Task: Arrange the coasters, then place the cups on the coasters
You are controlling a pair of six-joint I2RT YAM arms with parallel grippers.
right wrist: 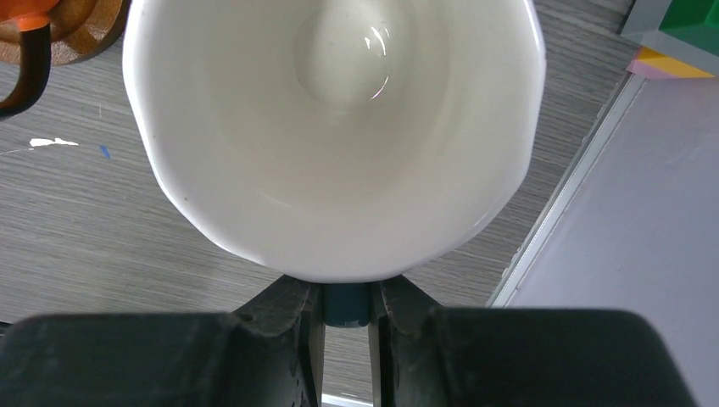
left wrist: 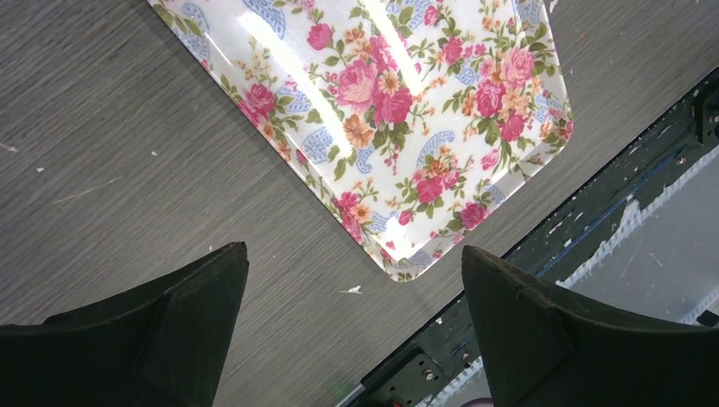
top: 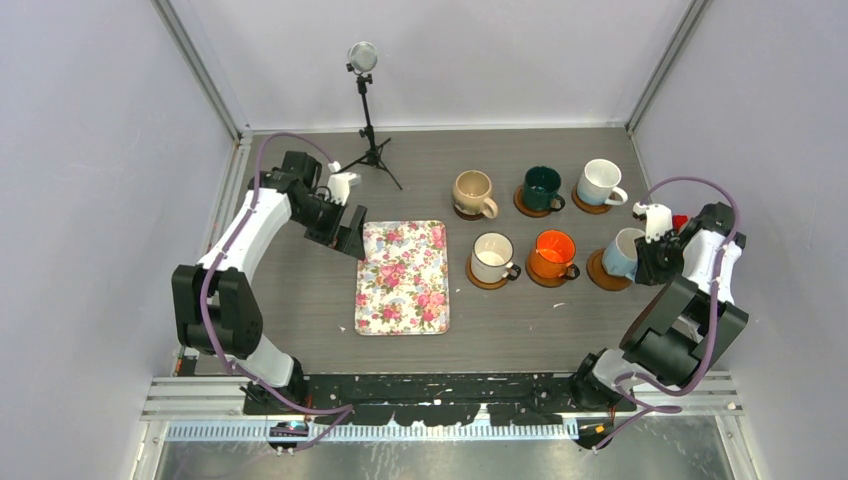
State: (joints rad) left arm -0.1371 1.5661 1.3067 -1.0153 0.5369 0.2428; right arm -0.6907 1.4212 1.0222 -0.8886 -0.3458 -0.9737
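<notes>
Six cups stand in two rows at the right. At the back are a beige cup (top: 472, 190), a dark green cup (top: 541, 186) and a white cup (top: 600, 181). In front are a cream cup (top: 491, 256) and an orange cup (top: 553, 253), each on a brown coaster (top: 545, 280). My right gripper (top: 647, 256) (right wrist: 346, 312) is shut on the blue handle (right wrist: 346, 303) of the light blue cup (top: 622, 252) (right wrist: 339, 127). That cup leans over the last coaster (top: 597, 273); whether it rests there I cannot tell. My left gripper (top: 346, 236) (left wrist: 353, 254) is open over bare table.
A floral tray (top: 404, 277) (left wrist: 398, 102) lies mid-table, just right of the left gripper. A small tripod stand (top: 366, 110) is at the back. The black base rail (top: 450, 385) runs along the near edge. Side walls stand close to both arms.
</notes>
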